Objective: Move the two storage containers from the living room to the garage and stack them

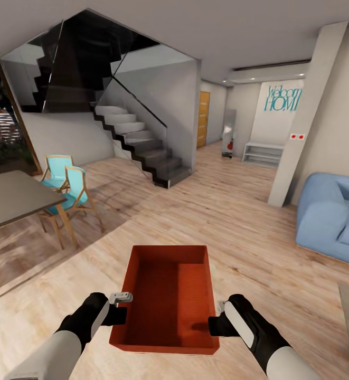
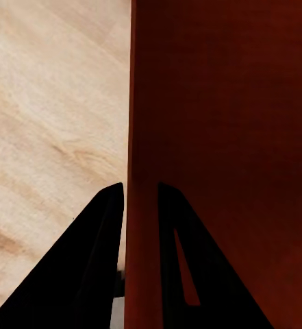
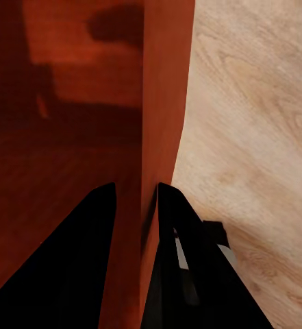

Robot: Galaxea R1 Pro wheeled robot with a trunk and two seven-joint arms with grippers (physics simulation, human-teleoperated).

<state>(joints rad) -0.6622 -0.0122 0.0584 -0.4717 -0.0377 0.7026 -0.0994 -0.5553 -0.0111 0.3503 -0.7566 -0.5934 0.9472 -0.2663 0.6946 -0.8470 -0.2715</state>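
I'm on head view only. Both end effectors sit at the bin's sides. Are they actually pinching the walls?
Observer: Yes for the left end effector. Left wrist view shows one finger on each face of the storage container's side wall.
Operator: Right one?
Observer: Same. The right end effector straddles the opposite wall, one finger inside the bin, one outside.
Operator: Anything under the bin on the right?
Observer: Right wrist view shows light wood-plank floor beyond the wall's outer face.
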